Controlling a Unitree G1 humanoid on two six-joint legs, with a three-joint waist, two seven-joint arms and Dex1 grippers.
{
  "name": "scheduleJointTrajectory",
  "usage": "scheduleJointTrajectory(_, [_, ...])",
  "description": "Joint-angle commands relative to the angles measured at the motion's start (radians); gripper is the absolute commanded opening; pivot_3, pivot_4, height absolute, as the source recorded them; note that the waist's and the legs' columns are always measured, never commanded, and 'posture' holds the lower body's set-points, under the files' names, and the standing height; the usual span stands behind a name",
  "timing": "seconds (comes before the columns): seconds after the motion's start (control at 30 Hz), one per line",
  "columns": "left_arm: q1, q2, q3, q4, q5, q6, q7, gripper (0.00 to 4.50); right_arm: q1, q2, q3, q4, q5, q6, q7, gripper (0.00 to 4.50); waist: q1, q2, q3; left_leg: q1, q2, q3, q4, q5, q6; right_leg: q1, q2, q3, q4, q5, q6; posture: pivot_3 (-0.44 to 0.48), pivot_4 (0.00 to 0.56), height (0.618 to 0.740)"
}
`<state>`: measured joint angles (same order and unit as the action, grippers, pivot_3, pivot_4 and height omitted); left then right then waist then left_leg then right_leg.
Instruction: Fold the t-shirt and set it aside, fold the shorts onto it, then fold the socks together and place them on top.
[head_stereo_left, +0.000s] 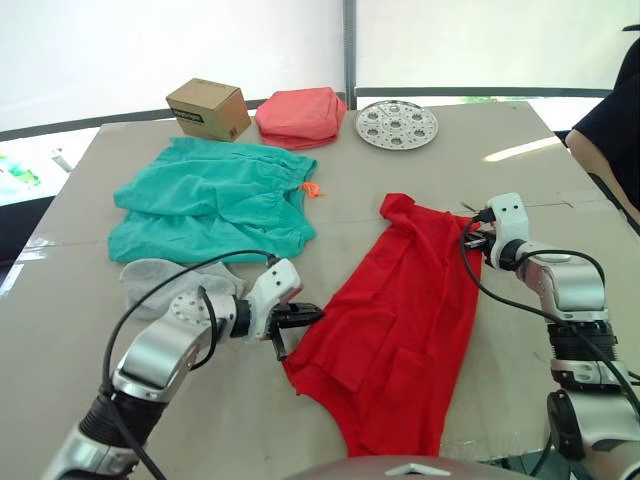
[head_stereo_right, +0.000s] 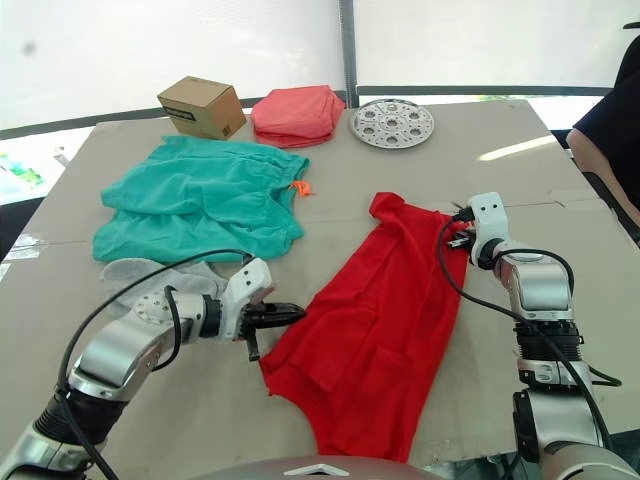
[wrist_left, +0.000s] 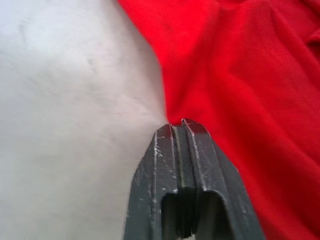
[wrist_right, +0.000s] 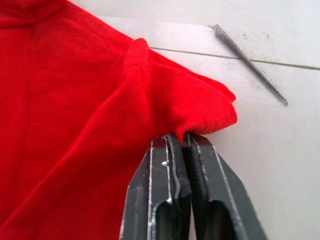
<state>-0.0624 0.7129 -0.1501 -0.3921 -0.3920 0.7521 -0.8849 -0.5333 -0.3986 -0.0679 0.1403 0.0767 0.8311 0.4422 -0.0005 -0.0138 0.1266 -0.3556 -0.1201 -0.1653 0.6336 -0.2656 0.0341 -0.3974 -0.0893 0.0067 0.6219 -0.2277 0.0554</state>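
On the brown worktop our shirt lies at 5 o'clock. Our left tool and right tool each pinch an edge. It looks soft and floppy, so corners seem best to hold.

The bench carries the t-shirt near right, shorts and socks left, and a cardboard box, coral cloth and round metal plate far.

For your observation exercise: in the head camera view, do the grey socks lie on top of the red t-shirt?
No. The socks lie on the table beside the shorts, apart from the t-shirt.
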Motion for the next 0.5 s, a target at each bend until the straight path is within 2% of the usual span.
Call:
scheduleJointTrajectory(0.03, [0.099,-0.051,-0.026,-0.057,-0.058,0.090,0.051,0.04,-0.044,-0.002,0.049,0.039,-0.017,-0.062,0.008,0.00,-0.002,0.000,0.000,0.000,0.000,0.002,0.000,-0.001,0.001,0.000,0.000,0.002,-0.001,0.000,0.001,0.000,0.150,0.740])
scheduleJointTrajectory(0.23, [0.203,-0.132,0.156,-0.185,-0.203,0.197,0.162,0.04,-0.146,0.007,0.104,0.180,-0.040,-0.180,0.025,0.00,-0.009,-0.001,0.002,0.000,0.000,0.009,0.000,-0.002,0.003,-0.001,0.001,0.008,-0.002,0.001,0.003,0.000,0.150,0.740])
scheduleJointTrajectory(0.37, [0.347,-0.124,0.237,-0.281,-0.259,0.235,0.207,0.04,-0.263,0.024,0.156,0.373,-0.077,-0.321,0.048,0.00,-0.015,0.000,0.004,0.000,0.002,0.010,0.000,-0.002,0.003,-0.002,0.001,0.009,0.000,0.001,0.003,0.000,0.150,0.740])
scheduleJointTrajectory(0.5, [0.412,-0.195,0.292,-0.340,-0.317,0.249,0.299,0.04,-0.376,0.061,0.192,0.563,-0.111,-0.453,0.069,0.00,-0.017,0.001,0.005,0.001,0.003,0.014,0.000,-0.003,0.006,-0.003,0.002,0.010,0.000,0.002,0.002,0.000,0.150,0.740])
